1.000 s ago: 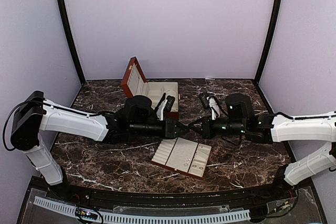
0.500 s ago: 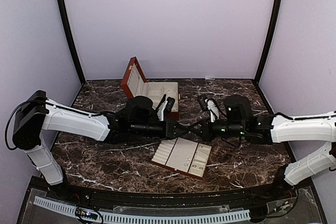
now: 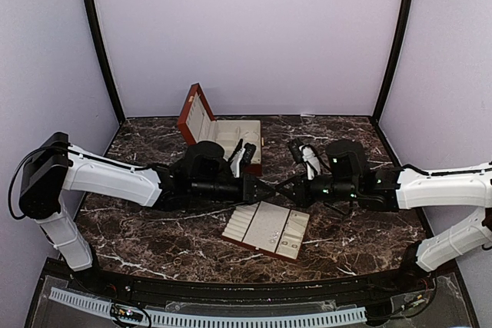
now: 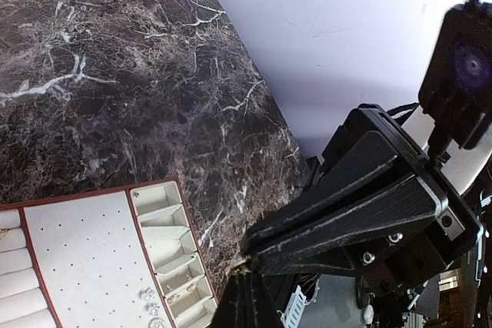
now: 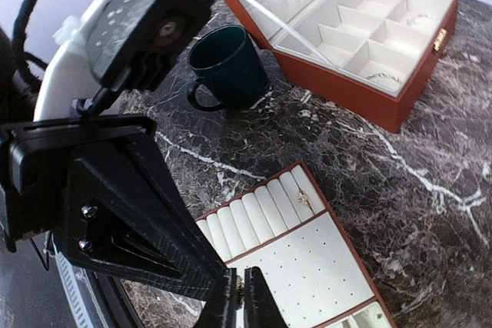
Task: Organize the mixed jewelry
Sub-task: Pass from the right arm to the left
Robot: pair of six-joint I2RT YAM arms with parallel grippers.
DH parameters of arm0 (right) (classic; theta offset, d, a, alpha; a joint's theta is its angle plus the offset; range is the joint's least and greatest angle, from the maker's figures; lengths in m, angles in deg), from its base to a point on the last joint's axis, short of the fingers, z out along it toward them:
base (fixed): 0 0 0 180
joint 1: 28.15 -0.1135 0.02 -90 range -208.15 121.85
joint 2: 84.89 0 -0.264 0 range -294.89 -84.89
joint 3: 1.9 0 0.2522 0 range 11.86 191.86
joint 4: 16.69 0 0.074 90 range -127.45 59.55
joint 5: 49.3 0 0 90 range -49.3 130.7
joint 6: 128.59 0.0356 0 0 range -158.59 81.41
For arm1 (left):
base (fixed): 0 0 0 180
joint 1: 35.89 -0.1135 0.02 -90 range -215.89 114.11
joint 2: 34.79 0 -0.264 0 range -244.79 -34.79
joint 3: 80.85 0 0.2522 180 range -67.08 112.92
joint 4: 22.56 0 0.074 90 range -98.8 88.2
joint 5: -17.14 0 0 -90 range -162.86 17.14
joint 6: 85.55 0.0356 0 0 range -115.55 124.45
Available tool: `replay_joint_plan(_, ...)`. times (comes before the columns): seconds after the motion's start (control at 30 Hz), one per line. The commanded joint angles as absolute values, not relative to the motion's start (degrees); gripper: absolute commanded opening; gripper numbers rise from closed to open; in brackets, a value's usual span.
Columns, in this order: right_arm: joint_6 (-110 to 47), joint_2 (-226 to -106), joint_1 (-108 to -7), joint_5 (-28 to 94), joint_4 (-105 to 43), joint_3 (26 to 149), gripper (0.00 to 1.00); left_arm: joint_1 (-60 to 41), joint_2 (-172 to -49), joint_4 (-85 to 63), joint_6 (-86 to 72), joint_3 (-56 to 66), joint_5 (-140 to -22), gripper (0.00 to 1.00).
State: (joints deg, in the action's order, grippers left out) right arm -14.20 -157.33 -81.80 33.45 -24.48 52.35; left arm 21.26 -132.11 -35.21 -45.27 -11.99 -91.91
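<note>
My left gripper (image 3: 268, 185) and right gripper (image 3: 279, 184) meet tip to tip just above the far edge of the cream slotted tray (image 3: 265, 230). The left looks shut and the right slightly open, with a tiny gold jewelry piece (image 4: 239, 266) pinched where the tips touch. In the right wrist view it sits between my right gripper's fingers (image 5: 241, 288). Other jewelry lies in the tray: a small ring (image 5: 303, 199) on the ring rolls, and studs (image 4: 148, 295) and small loops (image 4: 184, 291) in the end compartments. The dark green cup (image 5: 227, 63) stands near the box.
The red-brown box (image 3: 231, 140) stands open at the back, with thin chains (image 5: 383, 76) in its cream compartments. Both arms stretch across the middle of the marble table (image 3: 154, 228). The tray lies at the front centre.
The right wrist has shifted slightly left and away. Both gripper tips have stayed together above the tray's far edge.
</note>
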Motion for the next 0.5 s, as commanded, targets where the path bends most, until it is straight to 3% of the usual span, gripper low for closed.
replay_joint_plan(0.0,-11.97,-155.96,-82.73,35.06,-22.13,53.66,0.2,20.98,-131.1,-36.55,-44.56,-13.03,-90.33,0.0)
replay_joint_plan(0.13,-8.39,-154.51,-82.4,36.45,-21.28,53.76,0.46,21.02,-130.05,-38.76,-43.37,-14.56,-87.46,0.0)
replay_joint_plan(0.23,-4.29,-153.83,-81.96,35.79,-19.51,53.78,0.59,21.07,-129.34,-41.96,-40.94,-16.32,-84.82,0.0)
replay_joint_plan(0.47,6.83,-154.8,-81.32,33.65,-15.89,53.85,0.7,21.06,-126.49,-54.77,-29.0,-20.81,-78.34,0.0)
